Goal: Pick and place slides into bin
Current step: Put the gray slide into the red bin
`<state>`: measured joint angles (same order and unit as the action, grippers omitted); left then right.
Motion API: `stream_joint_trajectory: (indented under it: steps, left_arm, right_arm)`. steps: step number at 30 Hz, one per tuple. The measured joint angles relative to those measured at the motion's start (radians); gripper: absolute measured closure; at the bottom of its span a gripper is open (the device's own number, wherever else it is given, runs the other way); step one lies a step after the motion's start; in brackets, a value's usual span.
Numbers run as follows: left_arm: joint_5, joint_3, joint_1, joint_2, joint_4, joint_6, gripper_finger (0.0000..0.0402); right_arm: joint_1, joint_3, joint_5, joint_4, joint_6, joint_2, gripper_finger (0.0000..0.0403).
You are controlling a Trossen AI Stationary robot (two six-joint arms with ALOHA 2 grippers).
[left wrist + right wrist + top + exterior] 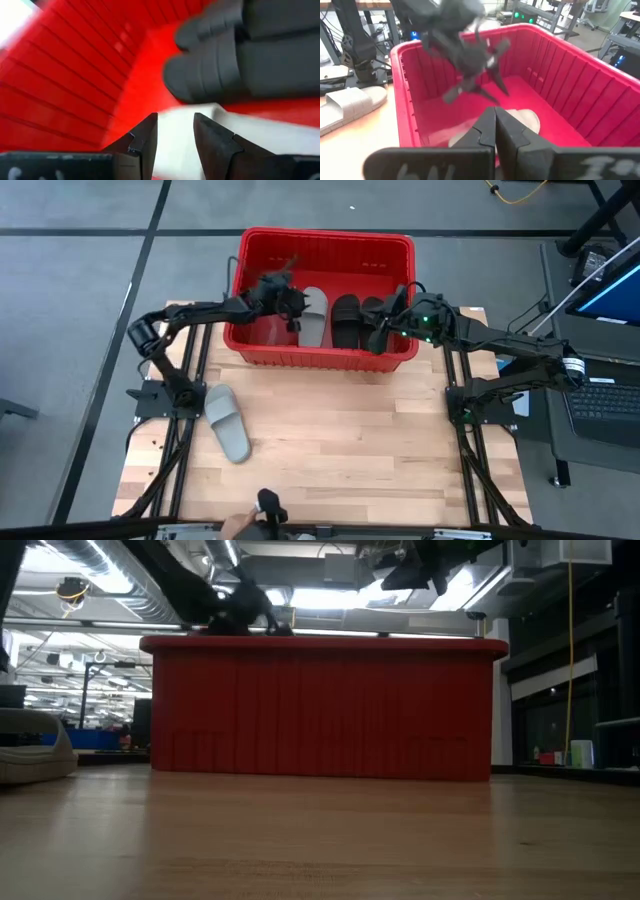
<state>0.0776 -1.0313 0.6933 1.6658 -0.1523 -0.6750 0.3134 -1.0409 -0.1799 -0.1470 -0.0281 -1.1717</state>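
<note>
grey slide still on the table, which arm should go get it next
Left, probably. The grey slide lies on the table's left side, near the left arm's base. The left gripper is open over the bin, holding nothing. The right gripper is shut at the bin's right end, farther away.

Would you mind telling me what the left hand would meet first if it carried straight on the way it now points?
Probably the light grey slide lying in the red bin: the left hand, fingers apart, points down at it, with the black slides just beyond. Depth is unclear.

Left tool [175,135] agape, right tool [495,131] closed.
</note>
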Motion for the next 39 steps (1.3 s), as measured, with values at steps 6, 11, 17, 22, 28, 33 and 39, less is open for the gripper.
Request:
stream_joint_trajectory:
  steps: [6, 11, 17, 22, 28, 33, 39]
  left_arm:
    - [-0.010, 0.000, -0.011, -0.157, 0.026, 0.013, 0.0281]
    - [-0.018, 0.000, -0.034, -0.304, 0.080, 0.065, 0.0299]
    - [-0.013, 0.000, -0.075, -0.477, 0.243, 0.167, 0.0345]
    - [0.018, 0.000, -0.130, -0.598, 0.463, 0.181, 0.0387]
    - [0.011, 0.000, -0.226, -0.711, 0.582, 0.325, 0.0399]
    - [-0.049, 0.000, -0.367, -0.794, 0.680, 0.420, 0.0399]
    - [-0.293, 0.000, -0.596, -0.861, 0.884, 0.649, 0.0400]
  right_arm:
    - [0.000, 0.000, 0.012, -0.007, -0.001, 0.000, 0.0397]
    - [-0.006, 0.000, 0.091, 0.035, -0.053, 0.000, 0.0397]
    - [-0.035, 0.000, 0.099, 0.045, -0.103, 0.000, 0.0397]
    - [-0.066, 0.000, 0.147, 0.046, -0.135, 0.000, 0.0397]
    - [-0.109, 0.000, 0.150, 0.046, -0.133, 0.000, 0.0397]
    - [-0.158, 0.000, 0.151, 0.028, -0.135, 0.000, 0.0397]
    - [-0.217, 0.000, 0.148, 0.003, -0.107, 0.000, 0.0397]
